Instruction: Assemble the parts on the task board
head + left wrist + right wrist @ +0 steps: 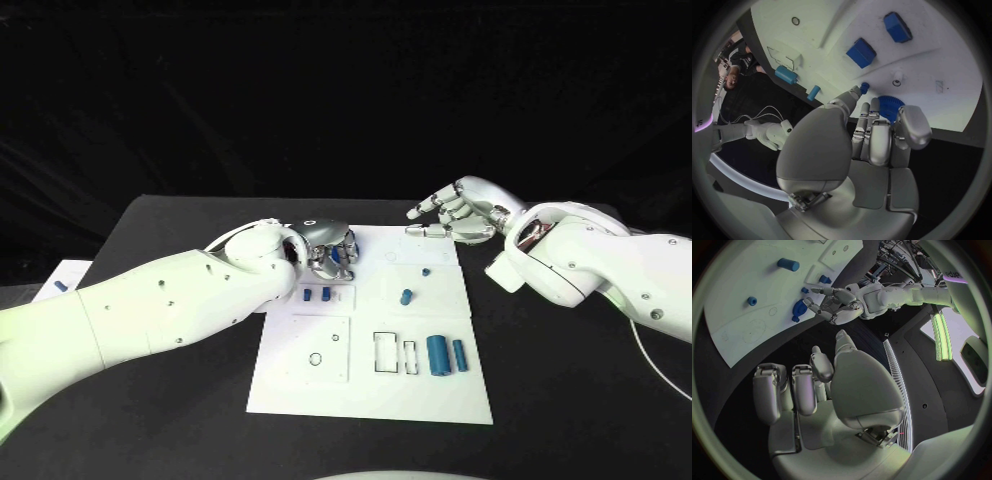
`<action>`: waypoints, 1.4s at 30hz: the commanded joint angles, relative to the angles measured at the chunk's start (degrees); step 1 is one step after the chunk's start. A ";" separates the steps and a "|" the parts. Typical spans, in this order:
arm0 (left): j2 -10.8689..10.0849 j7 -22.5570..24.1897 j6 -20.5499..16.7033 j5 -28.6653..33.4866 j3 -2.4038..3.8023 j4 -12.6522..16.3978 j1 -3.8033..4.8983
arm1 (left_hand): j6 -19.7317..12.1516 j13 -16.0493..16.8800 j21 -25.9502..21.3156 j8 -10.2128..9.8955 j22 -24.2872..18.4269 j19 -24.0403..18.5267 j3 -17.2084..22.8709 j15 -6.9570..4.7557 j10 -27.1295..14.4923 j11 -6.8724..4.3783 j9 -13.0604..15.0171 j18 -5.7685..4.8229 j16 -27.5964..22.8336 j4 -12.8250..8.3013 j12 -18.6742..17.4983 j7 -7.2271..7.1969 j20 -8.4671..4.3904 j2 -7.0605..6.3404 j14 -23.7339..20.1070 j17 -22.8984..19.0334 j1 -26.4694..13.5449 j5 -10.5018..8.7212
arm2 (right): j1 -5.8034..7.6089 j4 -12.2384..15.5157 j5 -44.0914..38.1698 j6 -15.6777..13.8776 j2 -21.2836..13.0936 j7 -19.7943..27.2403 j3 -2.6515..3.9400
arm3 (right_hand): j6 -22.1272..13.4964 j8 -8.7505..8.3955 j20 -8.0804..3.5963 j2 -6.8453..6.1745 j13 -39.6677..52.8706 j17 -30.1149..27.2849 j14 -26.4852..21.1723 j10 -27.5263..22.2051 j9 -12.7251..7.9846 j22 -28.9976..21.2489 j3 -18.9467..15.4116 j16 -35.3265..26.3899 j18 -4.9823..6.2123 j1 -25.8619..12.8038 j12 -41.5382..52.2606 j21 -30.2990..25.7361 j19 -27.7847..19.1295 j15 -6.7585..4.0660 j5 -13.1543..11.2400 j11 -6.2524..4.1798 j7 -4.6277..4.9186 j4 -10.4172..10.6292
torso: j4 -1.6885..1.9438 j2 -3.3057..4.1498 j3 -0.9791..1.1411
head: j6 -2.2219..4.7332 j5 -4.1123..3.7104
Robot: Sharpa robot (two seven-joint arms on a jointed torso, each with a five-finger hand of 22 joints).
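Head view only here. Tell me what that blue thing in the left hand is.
Observer: In the left wrist view, the left hand grips a round, toothed blue part at the edge of the task board.
Operator: Now report the right hand's palm.
Observer: In the right wrist view, the right hand holds nothing and its fingers are apart.

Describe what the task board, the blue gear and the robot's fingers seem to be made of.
Task board: white, matte, likely plastic; flat with cut recesses.
Blue gear: apparently moulded or printed plastic; uniform colour, fine teeth.
Fingers of the left hand: silvery, smooth sheen; metal or metallic-coated plastic, cannot tell.
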 commanded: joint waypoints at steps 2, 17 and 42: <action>0.62 -1.09 2.40 -1.73 0.04 -0.46 -0.02 | 0.66 -0.30 1.27 -0.25 1.08 0.72 0.60 -0.22 0.77 0.00 -0.25 -0.82 0.16 -0.07 -0.37 -0.14 -0.11 0.78 2.10 -0.49 0.34 0.20 | -0.04 0.01 -0.13 0.77 0.12 0.51 0.00 | 0.34 -0.15 -0.12 0.59 -0.03 4.91 3.91 -0.51 0.05 5.70 -0.41 -0.24 0.31 0.00 -0.14 -0.13 -0.45 -0.38 0.37 -0.02 0.17 0.05 | -0.01 0.00 0.01 | -0.12 -0.08; 2.04 -1.66 4.71 -2.36 0.03 -1.76 -0.04 | 2.07 -1.17 3.54 -0.56 3.17 1.41 2.73 -0.59 2.79 -0.40 -1.08 -1.23 -0.01 -0.78 -1.22 -0.40 -0.47 1.09 2.26 -1.60 0.90 0.22 | -0.04 0.09 -0.13 0.84 0.19 0.52 0.00 | 0.34 -0.15 -0.12 0.59 -0.03 4.91 3.91 -0.51 0.05 5.70 -0.41 -0.24 0.31 0.00 -0.14 -0.13 -0.45 -0.38 0.37 -0.02 0.17 0.05 | 0.06 -0.04 -0.03 | -0.29 -0.17; 3.21 -1.33 6.94 -2.49 -0.32 -3.18 -0.22 | 6.15 -1.99 5.26 -0.55 5.11 1.61 7.54 -1.22 7.29 -1.12 -1.97 -1.53 0.23 -2.93 -3.48 -0.91 -1.02 2.36 2.25 -2.53 1.02 0.19 | -0.04 0.22 -0.13 0.96 0.26 0.54 0.00 | 0.38 -0.15 -0.12 0.71 0.14 5.04 3.95 -0.38 0.07 5.74 -0.43 -0.16 0.30 0.05 0.17 -0.12 -0.41 -0.38 0.41 -0.02 0.16 0.01 | 0.08 -0.07 0.01 | -0.52 -0.26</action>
